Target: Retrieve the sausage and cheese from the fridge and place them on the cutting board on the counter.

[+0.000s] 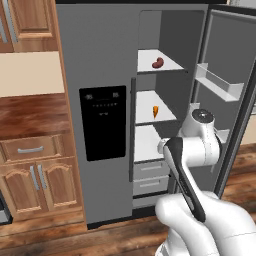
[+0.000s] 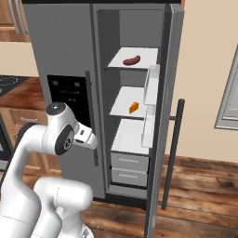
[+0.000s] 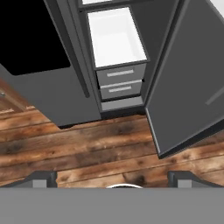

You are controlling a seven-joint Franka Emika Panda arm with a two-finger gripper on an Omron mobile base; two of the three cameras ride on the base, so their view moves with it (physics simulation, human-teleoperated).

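Note:
The fridge (image 1: 100,60) (image 2: 56,42) stands with its right door swung open. On its top white shelf lies the dark red-brown sausage (image 1: 158,63) (image 2: 131,60). One shelf lower sits the small orange cheese (image 1: 155,111) (image 2: 134,107). My gripper (image 3: 113,179) hangs in front of the fridge (image 3: 52,100), well below both foods, and points down at the wooden floor. It is open wide with nothing between its fingertips (image 3: 43,178). A stretch of the reddish-brown counter (image 1: 25,115) runs left of the fridge. The cutting board is out of view.
The open fridge door (image 1: 230,100) (image 2: 162,116) (image 3: 188,87) juts out on the right, with white bins on its inner side. Two grey drawers (image 1: 150,175) (image 3: 120,83) sit under a bare white shelf. A black stovetop (image 2: 9,81) lies far left.

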